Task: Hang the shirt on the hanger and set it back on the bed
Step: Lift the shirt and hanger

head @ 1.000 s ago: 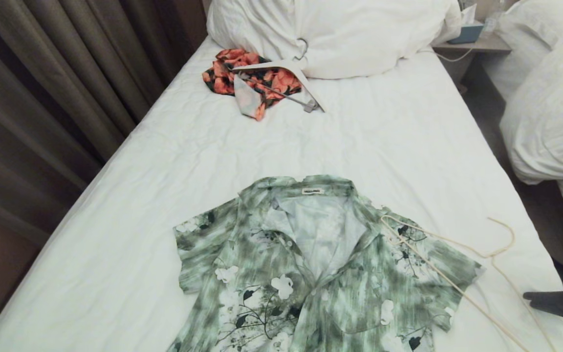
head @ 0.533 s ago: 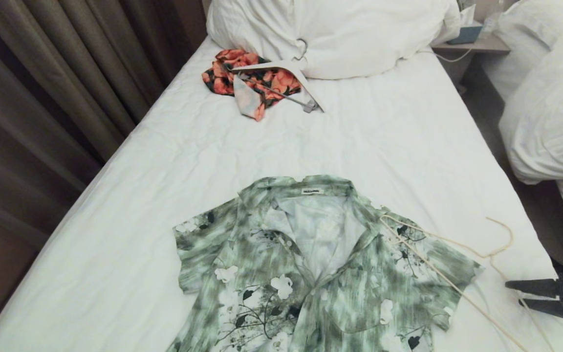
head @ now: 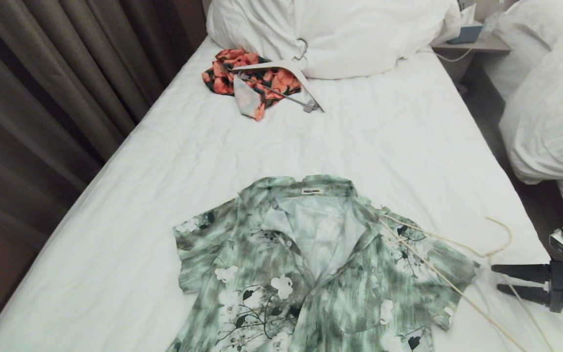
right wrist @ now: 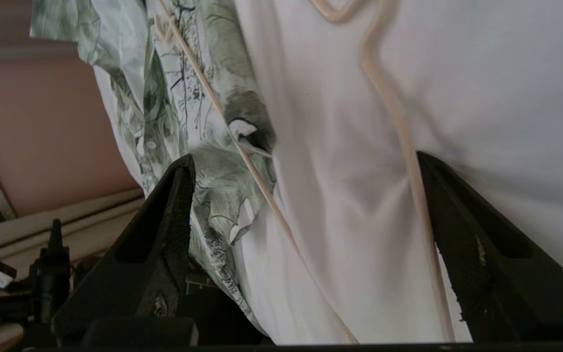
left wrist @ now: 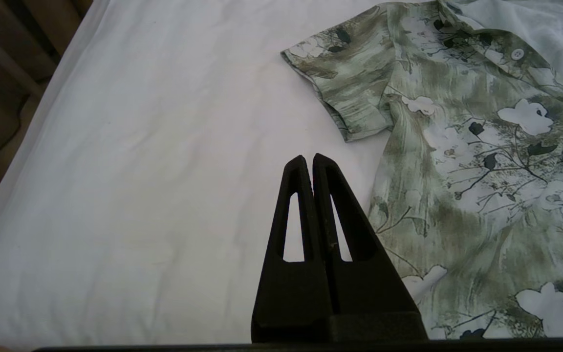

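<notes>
Hanger (head: 450, 283) wire runs lengthwise between the right gripper's (head: 500, 279) wide-spread fingers, hook beyond their tips. Left gripper (left wrist: 309, 160), pinched closed, sits farther off beside the shirt (head: 320, 264)

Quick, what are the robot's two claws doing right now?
Left gripper: shut, holding nothing, above the bed.
Right gripper: open wide, empty, over the hanger.

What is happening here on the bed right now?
The green floral shirt lies flat and unhung on the bed. The cream wire hanger lies partly over its sleeve. The right gripper, fingers open, is at the hanger from the bed's edge. The left gripper hangs shut beside the other sleeve.
</notes>
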`<state>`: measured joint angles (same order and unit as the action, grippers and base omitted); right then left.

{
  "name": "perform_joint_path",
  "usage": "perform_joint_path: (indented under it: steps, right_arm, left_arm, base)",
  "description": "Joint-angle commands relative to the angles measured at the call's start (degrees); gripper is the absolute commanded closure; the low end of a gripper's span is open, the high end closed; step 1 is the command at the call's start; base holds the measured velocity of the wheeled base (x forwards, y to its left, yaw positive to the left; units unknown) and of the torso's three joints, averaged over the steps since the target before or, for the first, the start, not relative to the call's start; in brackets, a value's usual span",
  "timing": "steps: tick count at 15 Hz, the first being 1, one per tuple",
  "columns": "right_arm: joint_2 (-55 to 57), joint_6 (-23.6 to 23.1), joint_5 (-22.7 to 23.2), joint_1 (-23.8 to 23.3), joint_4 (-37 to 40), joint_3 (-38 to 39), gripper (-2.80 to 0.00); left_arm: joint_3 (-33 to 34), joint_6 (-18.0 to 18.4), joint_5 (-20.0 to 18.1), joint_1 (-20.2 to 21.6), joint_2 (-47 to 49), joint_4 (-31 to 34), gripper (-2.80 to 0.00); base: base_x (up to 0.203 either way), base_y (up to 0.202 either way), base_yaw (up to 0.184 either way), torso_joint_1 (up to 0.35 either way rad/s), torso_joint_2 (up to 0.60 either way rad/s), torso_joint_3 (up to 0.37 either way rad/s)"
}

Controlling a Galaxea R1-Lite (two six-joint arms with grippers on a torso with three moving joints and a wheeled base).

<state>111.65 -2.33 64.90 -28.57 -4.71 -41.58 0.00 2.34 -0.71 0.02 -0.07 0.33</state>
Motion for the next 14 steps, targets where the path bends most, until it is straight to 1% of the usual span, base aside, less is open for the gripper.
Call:
perform_joint_path:
  steps: [1,3,5,8,9,14]
  right_arm:
    - [0.06,-1.08,0.31,1.55,-0.04,-0.01,-2.8]
    - [1.69,-6.25,0.39,2.62,0.34,0.01,-2.8]
    - [3.65,-10.19,0.4,3.31,0.48,0.03,-2.8]
    - [4.33,-12.49,0.49,3.19,0.49,0.34,-2.8]
    - [3.99,-12.6,0.57,2.89,0.49,0.54,0.0]
    - [2.14,-12.52,0.84,1.44,0.73,1.24,0.0]
  left_arm:
    - [0.0,0.0,0.0,0.03,0.07,0.02,0.0]
    - [0.0,0.03,0.0,0.05,0.07,0.02,0.0]
    - [0.0,0.03,0.0,0.06,0.07,0.02,0.0]
    - [0.0,0.03,0.0,0.03,0.07,0.02,0.0]
    - [0.0,0.03,0.0,0.03,0.07,0.02,0.0]
    - [0.0,0.03,0.0,0.06,0.07,0.02,0.0]
  base:
    - [0.0,0.0,0.0,0.0,0.0,0.0]
    - [0.0,0.0,0.0,0.0,0.0,0.0]
    - [0.0,0.0,0.0,0.0,0.0,0.0]
    - [0.0,0.0,0.0,0.0,0.0,0.0]
    - [0.0,0.0,0.0,0.0,0.0,0.0]
    - [0.0,0.0,0.0,0.0,0.0,0.0]
